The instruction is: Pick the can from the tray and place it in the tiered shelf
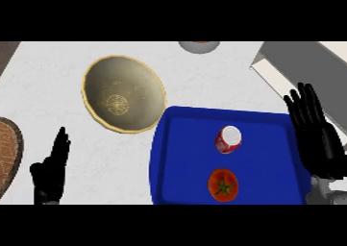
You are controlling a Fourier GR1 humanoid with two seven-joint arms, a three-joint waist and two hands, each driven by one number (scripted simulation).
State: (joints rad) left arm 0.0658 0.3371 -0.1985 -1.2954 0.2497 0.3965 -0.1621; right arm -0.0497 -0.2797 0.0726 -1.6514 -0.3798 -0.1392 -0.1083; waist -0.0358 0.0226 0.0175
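Two hands, both open with straight fingers. The can (229,139) is in the blue tray (183,158), just left of my right hand (317,139) and not touching it. The grey shelf (303,62) is beyond that hand's fingertips. My left hand (52,168) rests left of the tray.

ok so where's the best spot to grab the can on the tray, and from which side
Probably round its red side wall, below the white top. The can seems to stand upright on the blue tray, so its round side is free. Come from the right: the open right hand is on that side, and the tomato sits close on the near side.
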